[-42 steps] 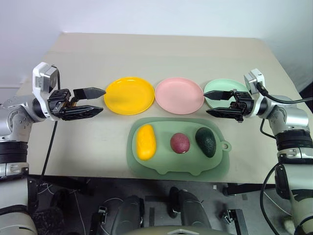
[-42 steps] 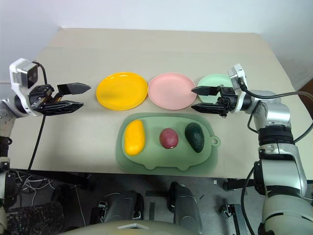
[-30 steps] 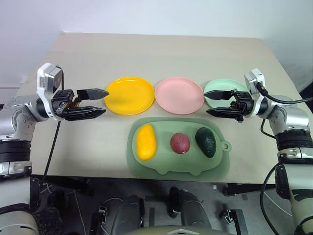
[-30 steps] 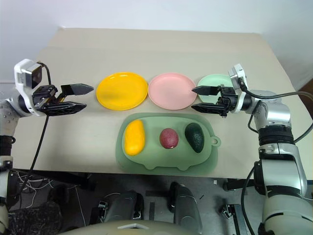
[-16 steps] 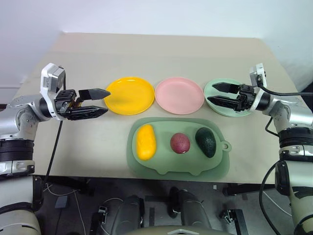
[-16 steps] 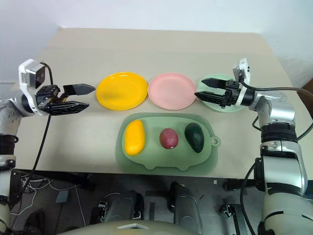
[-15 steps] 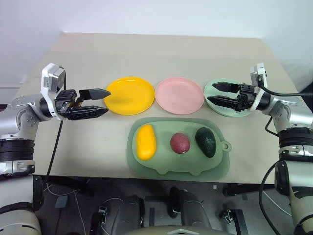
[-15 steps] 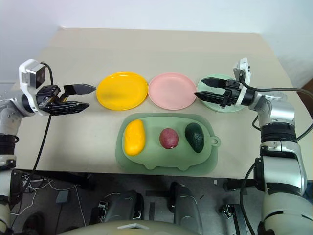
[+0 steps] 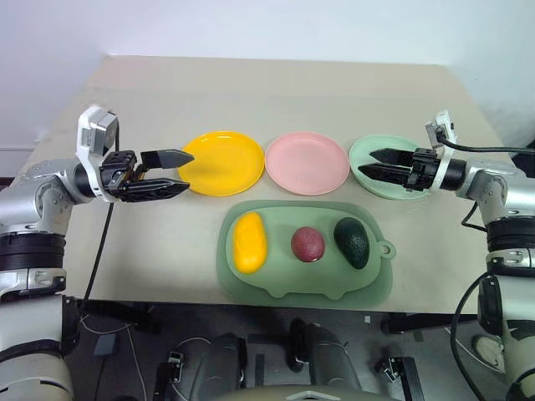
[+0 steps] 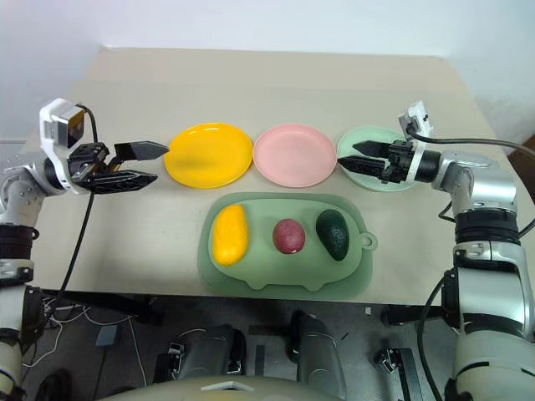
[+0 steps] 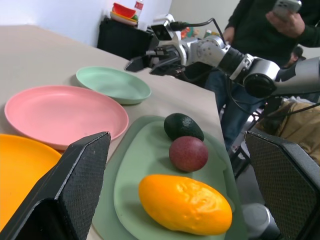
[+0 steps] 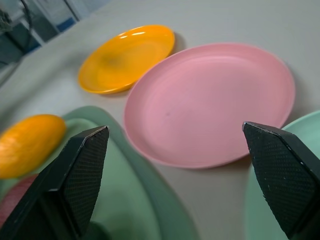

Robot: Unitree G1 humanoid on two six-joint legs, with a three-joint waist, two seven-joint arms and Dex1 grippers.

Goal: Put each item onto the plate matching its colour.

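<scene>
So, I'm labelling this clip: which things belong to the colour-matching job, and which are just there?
Job:
yellow fruit
red-purple fruit
avocado
yellow plate
pink plate
light green plate

Just there:
pig-shaped green board
table
person

Light over the beige tabletop (image 9: 276, 92) is bright, soft and even, apparently from overhead. Shadows are faint and short: a thin dark rim lies under the glossy round yellow plastic plate (image 9: 221, 163), and a soft one under the large green pig-shaped board (image 9: 305, 286). The yellow plate carries a broad pale sheen, repeated in the right wrist view. The smooth oblong yellow mango-like fruit (image 11: 186, 203) shows small bright highlights. Both head views are sharp across the table. In the wrist views the near black fingers (image 11: 65, 190) look oversized and slightly soft, and the background beyond the table blurs.
</scene>
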